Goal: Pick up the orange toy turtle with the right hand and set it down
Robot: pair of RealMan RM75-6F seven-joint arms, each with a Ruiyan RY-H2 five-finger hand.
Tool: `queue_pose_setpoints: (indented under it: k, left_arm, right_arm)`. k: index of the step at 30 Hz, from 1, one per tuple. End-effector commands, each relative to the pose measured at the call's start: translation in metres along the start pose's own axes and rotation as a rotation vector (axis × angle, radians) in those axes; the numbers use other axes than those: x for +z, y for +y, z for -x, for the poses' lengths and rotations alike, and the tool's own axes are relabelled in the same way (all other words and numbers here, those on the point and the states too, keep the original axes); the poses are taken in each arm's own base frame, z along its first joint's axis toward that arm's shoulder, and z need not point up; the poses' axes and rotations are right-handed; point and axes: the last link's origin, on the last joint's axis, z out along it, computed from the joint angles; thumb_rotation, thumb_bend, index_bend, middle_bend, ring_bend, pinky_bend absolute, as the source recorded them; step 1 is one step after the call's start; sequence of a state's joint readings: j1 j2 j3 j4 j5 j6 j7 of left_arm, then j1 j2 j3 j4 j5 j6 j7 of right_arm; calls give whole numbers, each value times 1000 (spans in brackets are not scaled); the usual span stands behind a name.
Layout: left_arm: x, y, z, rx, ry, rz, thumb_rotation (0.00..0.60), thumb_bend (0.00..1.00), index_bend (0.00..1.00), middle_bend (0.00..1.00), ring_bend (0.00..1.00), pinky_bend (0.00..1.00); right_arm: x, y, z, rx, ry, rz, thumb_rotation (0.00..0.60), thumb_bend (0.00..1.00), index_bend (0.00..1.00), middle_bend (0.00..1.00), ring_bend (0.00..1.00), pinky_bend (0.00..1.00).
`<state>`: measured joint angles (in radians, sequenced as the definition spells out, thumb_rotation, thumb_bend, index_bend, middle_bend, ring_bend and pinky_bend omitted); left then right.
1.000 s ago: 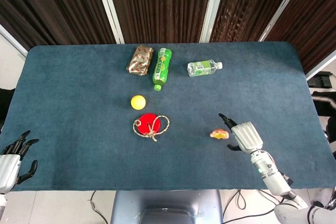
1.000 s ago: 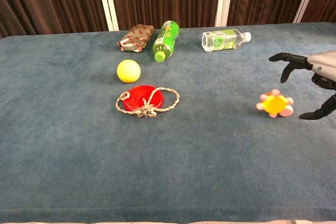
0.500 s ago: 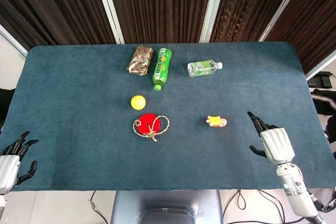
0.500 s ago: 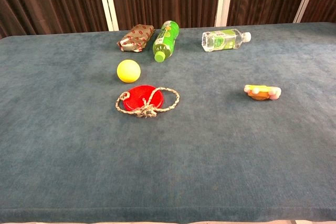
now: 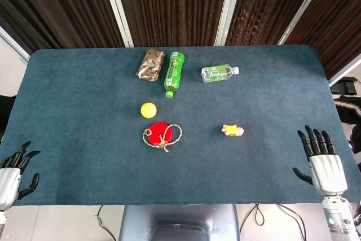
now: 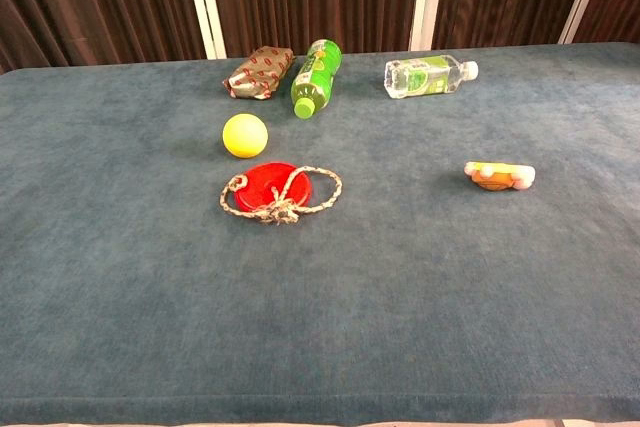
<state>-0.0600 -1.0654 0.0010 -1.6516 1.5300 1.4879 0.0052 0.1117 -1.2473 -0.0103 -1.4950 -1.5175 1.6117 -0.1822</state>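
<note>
The orange toy turtle (image 5: 232,131) lies flat on the blue cloth right of centre; it also shows in the chest view (image 6: 499,175). My right hand (image 5: 322,162) hovers at the table's near right edge, well to the right of the turtle, fingers spread and holding nothing. Down at the near left corner my left hand (image 5: 12,170) is empty too, its fingers apart. Neither hand appears in the chest view.
A red disc ringed by a knotted rope (image 5: 161,135) lies near the middle, with a yellow ball (image 5: 148,109) just behind it. Farther back lie a patterned packet (image 5: 150,65), a green bottle (image 5: 174,73) and a clear bottle (image 5: 219,73).
My right hand drew back from beside the turtle to the near right edge and left the chest view. The turtle shifted slightly up and left and now lies flat. My left hand stayed put.
</note>
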Motion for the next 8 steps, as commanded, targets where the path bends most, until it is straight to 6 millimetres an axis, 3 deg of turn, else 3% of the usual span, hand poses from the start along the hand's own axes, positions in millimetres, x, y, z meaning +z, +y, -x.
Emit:
queue_pose_setpoints:
  k: [1,8]
  left_arm:
    - [0,0,0,1,0,-1,600,458,217,42,164,260]
    - [-1,1,0,6,-1,-7,600,458,217,43,163,260]
  right_arm:
    - [-6,8,-2,19,24,22,600,0,129,59,39,82]
    - [-7,11,0,44,15,18,600,0,129,59,40,82]
